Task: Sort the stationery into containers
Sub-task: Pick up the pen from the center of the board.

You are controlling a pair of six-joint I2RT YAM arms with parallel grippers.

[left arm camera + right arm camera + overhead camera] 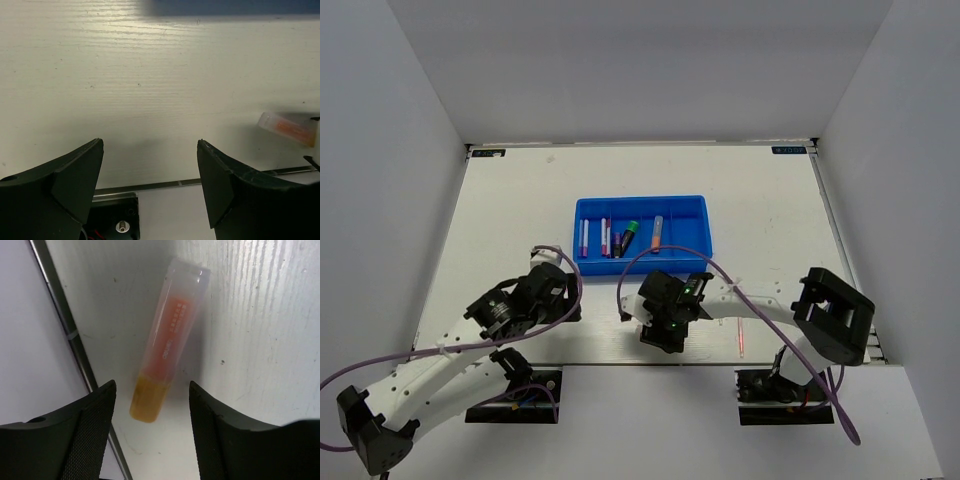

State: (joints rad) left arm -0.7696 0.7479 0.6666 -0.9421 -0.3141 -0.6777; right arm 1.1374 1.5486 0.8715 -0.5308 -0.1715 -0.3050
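Note:
The blue tray (pixel 692 222) lies at mid-table. It holds two pink-white pens (pixel 584 238), a purple highlighter (pixel 617 244), a green-black highlighter (pixel 629 231) and an orange one (pixel 657 232). Another orange highlighter (pixel 170 340) with a clear cap lies on the table near the front edge. My right gripper (pixel 152 390) is open, low over it, with the highlighter's yellow end just ahead of the fingertips. In the top view the right gripper (pixel 645 320) covers it. My left gripper (pixel 150 145) is open and empty over bare table, with that highlighter (pixel 287 127) to its right.
A thin pink stick (pixel 741 340) lies on the table near the front edge, right of the right gripper. The metal rail of the table's front edge (pixel 75 335) runs close beside the orange highlighter. White walls enclose the table on three sides.

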